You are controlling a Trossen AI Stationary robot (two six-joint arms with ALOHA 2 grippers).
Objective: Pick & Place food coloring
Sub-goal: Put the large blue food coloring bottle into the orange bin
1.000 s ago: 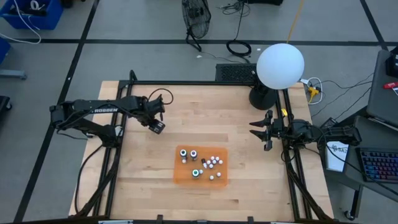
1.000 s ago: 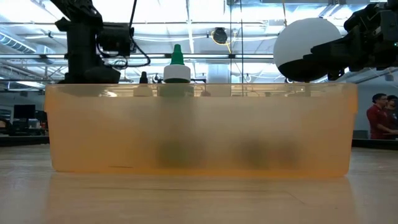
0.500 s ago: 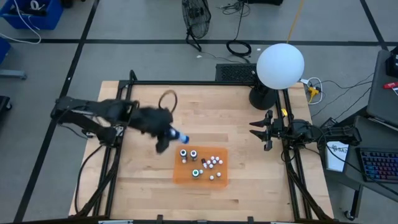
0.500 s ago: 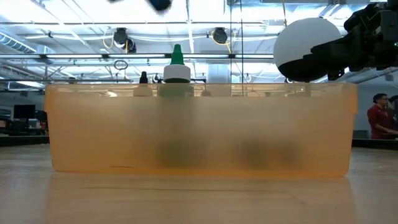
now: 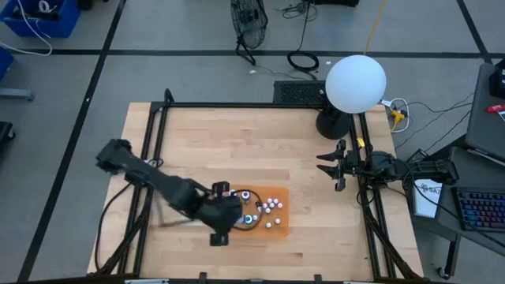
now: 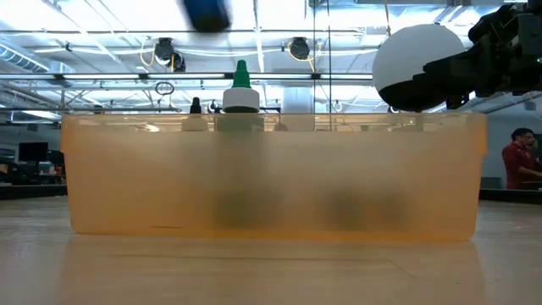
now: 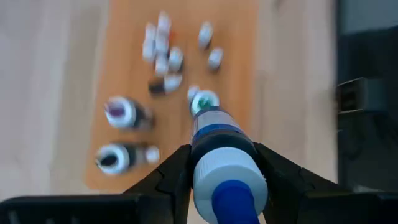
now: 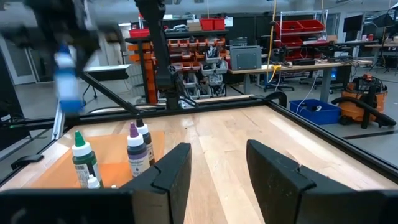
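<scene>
Above the orange tray [image 5: 278, 225], the left gripper [image 7: 224, 180] clamps a blue food coloring bottle [image 7: 221, 152] over upright bottles [image 7: 124, 115].

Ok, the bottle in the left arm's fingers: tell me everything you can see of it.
The blue bottle is a small dropper bottle with a blue body, a white collar and a blue tip pointing toward the wrist camera. The left gripper holds it, one dark finger pressed on each side. It hangs in the air above the orange tray, over the end where three other bottles stand, touching nothing but the fingers. The right wrist view shows it blurred, well above the tray.
</scene>
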